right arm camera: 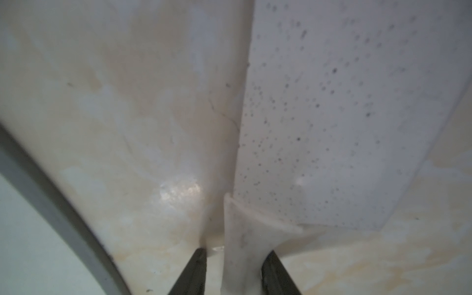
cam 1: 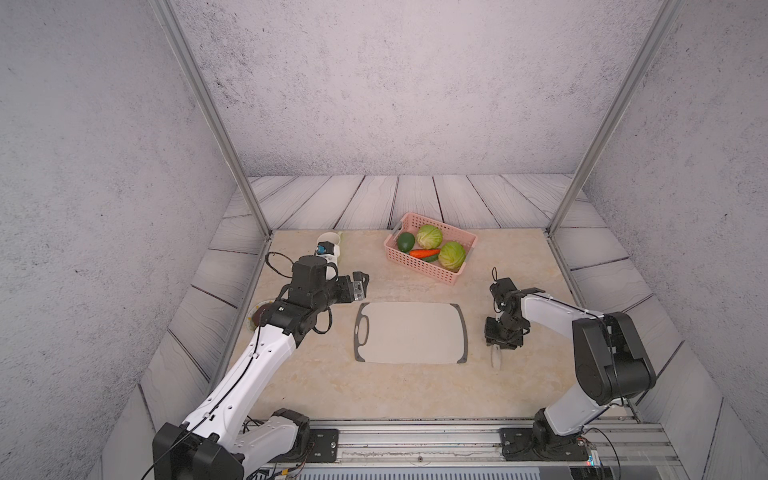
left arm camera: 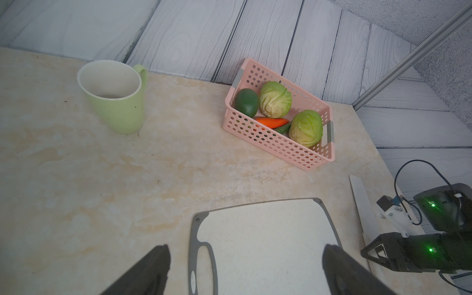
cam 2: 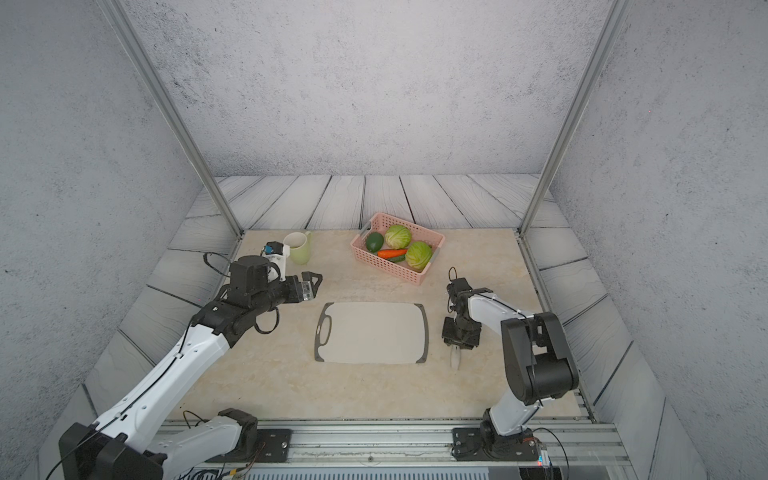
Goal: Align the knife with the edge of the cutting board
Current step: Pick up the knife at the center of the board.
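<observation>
Two fingers (right arm camera: pixel 194 270) of the right hand (right arm camera: pixel 234 252) straddle the pale handle of the knife (right arm camera: pixel 332 115). They stand apart: one looks to touch the handle, while a sliver of table (cam 1: pixel 415 395) shows between the handle and the other, so nothing is clamped. The knife lies flat on the table just beside the cutting board (cam 1: pixel 411 332), along the dark end strip away from the handle hole. A narrow strip of table runs between them, and to my eye the two are near enough parallel.

I'd judge the next move wants doing straight. The hand should rise cleanly so no finger drags the handle and swings the blade askew. If the knife needs to sit closer, it should close squarely on the handle and slide it flat.

The left hand (cam 1: pixel 360 286), spread wide and empty, hangs just beyond the board's far corner at the handle-hole end.

Counted: one knife, one board, one green mug (cam 2: pixel 300 249), and one pink basket (cam 1: pixel 415 266) holding two cabbages (cam 1: pixel 429 236), one avocado (cam 1: pixel 405 242), one carrot (cam 1: pixel 424 252) and one cucumber (cam 1: pixel 432 258).
</observation>
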Controlling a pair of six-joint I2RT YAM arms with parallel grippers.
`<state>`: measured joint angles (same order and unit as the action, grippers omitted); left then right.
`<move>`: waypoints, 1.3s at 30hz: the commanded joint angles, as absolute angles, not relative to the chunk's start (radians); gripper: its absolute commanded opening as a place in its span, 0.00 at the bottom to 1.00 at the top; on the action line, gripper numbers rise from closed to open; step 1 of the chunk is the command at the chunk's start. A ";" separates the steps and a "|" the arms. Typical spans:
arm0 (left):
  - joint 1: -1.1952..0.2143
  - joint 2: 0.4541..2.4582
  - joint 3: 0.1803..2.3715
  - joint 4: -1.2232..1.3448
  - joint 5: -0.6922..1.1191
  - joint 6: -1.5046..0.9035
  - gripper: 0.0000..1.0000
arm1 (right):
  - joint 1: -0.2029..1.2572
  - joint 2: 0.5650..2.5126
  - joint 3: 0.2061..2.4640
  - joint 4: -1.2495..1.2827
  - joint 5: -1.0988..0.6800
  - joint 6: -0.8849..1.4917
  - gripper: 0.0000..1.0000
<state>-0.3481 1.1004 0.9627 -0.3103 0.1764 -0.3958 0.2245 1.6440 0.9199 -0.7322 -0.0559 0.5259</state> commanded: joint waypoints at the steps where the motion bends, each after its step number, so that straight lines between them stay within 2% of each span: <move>1: -0.354 1.084 0.987 -0.318 0.164 -0.380 0.98 | 0.229 1.691 0.927 -0.738 -0.020 0.553 0.41; 7: -0.354 1.085 0.987 -0.316 0.169 -0.380 0.98 | 0.228 1.704 0.942 -0.739 -0.001 0.571 0.40; 10: -0.354 1.085 0.987 -0.316 0.171 -0.380 0.98 | 0.228 1.710 0.949 -0.742 0.000 0.577 0.35; 14: -0.354 1.080 0.985 -0.315 0.168 -0.380 0.98 | 0.228 1.708 0.948 -0.741 -0.006 0.568 0.20; 17: -0.354 1.077 0.985 -0.314 0.168 -0.380 0.98 | 0.228 1.692 0.933 -0.732 -0.011 0.566 0.02; 18: -0.354 1.078 0.985 -0.313 0.168 -0.380 0.98 | 0.228 1.686 0.927 -0.727 -0.014 0.566 0.00; 30: -0.354 1.076 0.985 -0.313 0.175 -0.380 0.98 | 0.264 1.490 0.832 -0.722 -0.014 0.601 0.00; 39: -0.354 1.073 0.986 -0.314 0.175 -0.380 0.98 | 0.359 1.357 0.770 -0.741 0.008 0.646 0.00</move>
